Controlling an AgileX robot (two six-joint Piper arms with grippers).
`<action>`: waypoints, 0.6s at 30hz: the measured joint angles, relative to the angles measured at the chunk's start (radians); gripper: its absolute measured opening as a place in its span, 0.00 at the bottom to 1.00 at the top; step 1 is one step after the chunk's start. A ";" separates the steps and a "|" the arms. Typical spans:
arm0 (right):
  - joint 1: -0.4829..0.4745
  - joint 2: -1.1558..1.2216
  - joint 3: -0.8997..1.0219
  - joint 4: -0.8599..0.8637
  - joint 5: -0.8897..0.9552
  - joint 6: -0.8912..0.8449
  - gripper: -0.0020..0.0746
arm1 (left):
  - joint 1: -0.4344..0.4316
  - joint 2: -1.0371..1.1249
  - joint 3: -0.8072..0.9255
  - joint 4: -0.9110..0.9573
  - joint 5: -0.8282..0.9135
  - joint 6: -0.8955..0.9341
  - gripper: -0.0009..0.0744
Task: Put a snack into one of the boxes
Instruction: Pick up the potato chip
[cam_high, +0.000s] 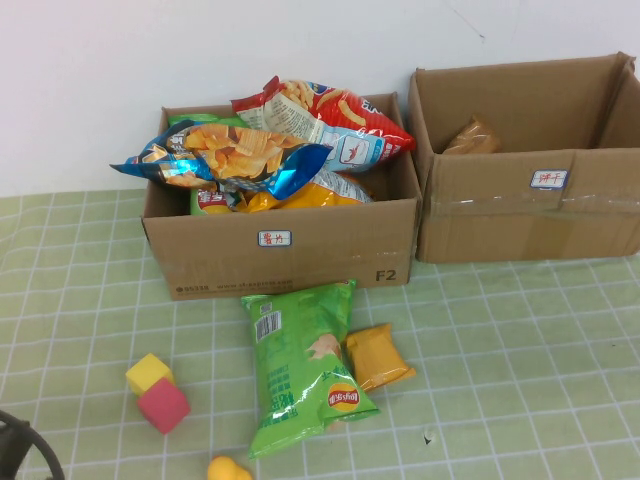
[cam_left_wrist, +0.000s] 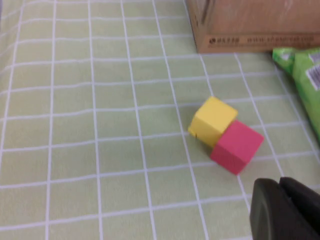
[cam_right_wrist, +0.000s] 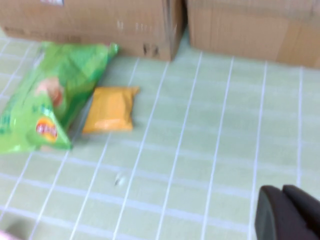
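Your left gripper (cam_left_wrist: 287, 210) hangs with fingers together near the pink cube (cam_left_wrist: 236, 146). Your right gripper (cam_right_wrist: 289, 212), fingers together too, hangs over bare cloth. The green chip bag (cam_high: 300, 365) lies at six o'clock of the full box (cam_high: 290, 250).

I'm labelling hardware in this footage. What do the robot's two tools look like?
Only their tips show. The left tool and right tool are both matte black with rounded, blocky fingers pressed together. No markings, cables or coloured parts are visible on either. A dark curved arm piece sits at the high view's corner.
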 joint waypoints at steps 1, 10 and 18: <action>0.000 -0.035 0.035 0.018 -0.002 0.000 0.02 | -0.002 0.000 -0.002 0.000 0.012 0.007 0.01; 0.000 -0.236 0.086 0.052 0.182 -0.046 0.02 | -0.090 0.102 -0.273 -0.066 0.276 0.111 0.01; 0.000 -0.261 0.086 0.037 0.197 -0.077 0.02 | -0.224 0.369 -0.543 -0.101 0.323 0.131 0.01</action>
